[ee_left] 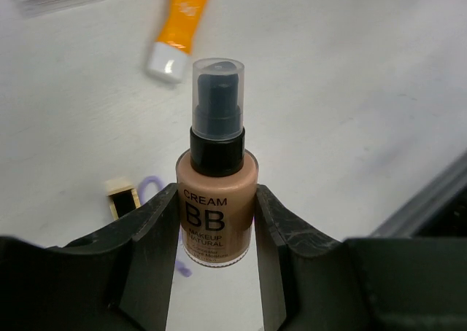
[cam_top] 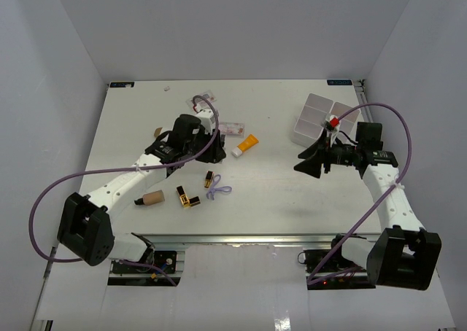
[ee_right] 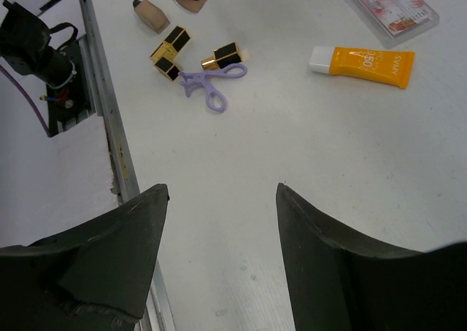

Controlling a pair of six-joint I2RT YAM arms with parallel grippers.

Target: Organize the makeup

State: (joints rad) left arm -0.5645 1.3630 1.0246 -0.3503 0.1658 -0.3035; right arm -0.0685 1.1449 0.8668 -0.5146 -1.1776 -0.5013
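Left fingers (ee_left: 153,236) clamp the bottle (ee_left: 217,192) at lower centre; right fingers (ee_right: 117,243) stand wide apart, holding nothing, over the surface (ee_right: 292,149).

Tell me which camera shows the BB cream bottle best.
Left wrist: the BB cream bottle sits centred between the left jaws, label readable, clear cap visible. Right wrist catches only what looks like a tan sliver of it at the top edge; top external hides it under the left arm.

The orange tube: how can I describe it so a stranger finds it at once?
Look at the middle of the white table, toward the far edge. The orange tube lies flat there, beside a clear packet. It alone is bright orange with a white cap.
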